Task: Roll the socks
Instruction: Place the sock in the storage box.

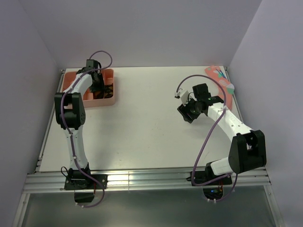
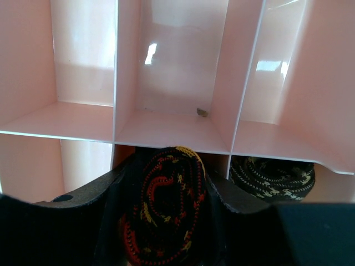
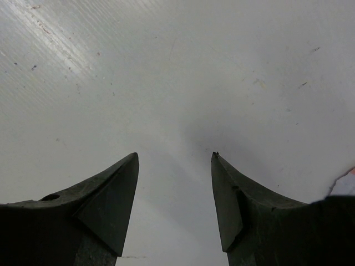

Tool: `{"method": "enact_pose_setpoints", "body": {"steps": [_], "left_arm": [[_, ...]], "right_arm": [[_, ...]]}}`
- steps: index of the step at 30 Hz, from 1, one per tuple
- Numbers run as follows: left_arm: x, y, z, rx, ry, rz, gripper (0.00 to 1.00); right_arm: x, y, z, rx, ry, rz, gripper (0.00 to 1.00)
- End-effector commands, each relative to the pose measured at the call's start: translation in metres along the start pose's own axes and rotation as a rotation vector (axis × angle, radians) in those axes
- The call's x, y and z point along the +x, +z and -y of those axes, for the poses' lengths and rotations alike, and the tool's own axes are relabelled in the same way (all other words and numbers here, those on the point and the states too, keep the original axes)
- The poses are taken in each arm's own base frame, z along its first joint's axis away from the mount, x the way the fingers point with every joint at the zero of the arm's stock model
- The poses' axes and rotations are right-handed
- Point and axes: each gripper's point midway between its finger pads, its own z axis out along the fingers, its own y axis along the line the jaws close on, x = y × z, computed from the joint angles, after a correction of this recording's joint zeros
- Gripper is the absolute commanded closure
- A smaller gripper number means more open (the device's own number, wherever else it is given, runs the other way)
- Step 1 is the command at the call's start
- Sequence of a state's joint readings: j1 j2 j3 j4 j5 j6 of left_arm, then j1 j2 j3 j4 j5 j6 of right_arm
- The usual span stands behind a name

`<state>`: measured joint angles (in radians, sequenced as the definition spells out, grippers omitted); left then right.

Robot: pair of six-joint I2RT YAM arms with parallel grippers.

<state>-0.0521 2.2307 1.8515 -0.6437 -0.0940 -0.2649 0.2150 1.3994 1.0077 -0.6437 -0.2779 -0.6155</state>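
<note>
Over pink tray (image 2: 166, 130), left gripper (image 2: 168, 183) clamped on rolled red-orange sock (image 2: 166, 221), right gripper (image 3: 175, 158) spread apart over table (image 3: 166, 66)

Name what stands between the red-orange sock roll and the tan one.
A finger of the left gripper, then the thin pink divider wall; the left wrist view shows both.
</note>
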Motion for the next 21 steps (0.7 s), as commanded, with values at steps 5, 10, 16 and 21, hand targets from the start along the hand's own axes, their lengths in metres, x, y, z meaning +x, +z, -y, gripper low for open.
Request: {"method": "enact_pose_setpoints", "body": {"steps": [5,10,16,21], "left_arm": [[-0.007,-0.020,0.027,0.112,0.005,0.053,0.51],[-0.014,-0.029,0.024,0.102,0.005,0.083,0.37],[-0.015,-0.031,0.019,0.076,0.002,0.092,0.35],[-0.019,-0.036,0.018,0.069,-0.002,0.115,0.31]], "right_arm": [[-0.004,-0.007,0.006,0.026,-0.015,0.023,0.38],[-0.004,-0.006,0.005,0.023,-0.015,0.019,0.38],[-0.004,-0.006,0.006,0.023,-0.015,0.019,0.38],[-0.004,-0.006,0.006,0.026,-0.015,0.017,0.38]]}}
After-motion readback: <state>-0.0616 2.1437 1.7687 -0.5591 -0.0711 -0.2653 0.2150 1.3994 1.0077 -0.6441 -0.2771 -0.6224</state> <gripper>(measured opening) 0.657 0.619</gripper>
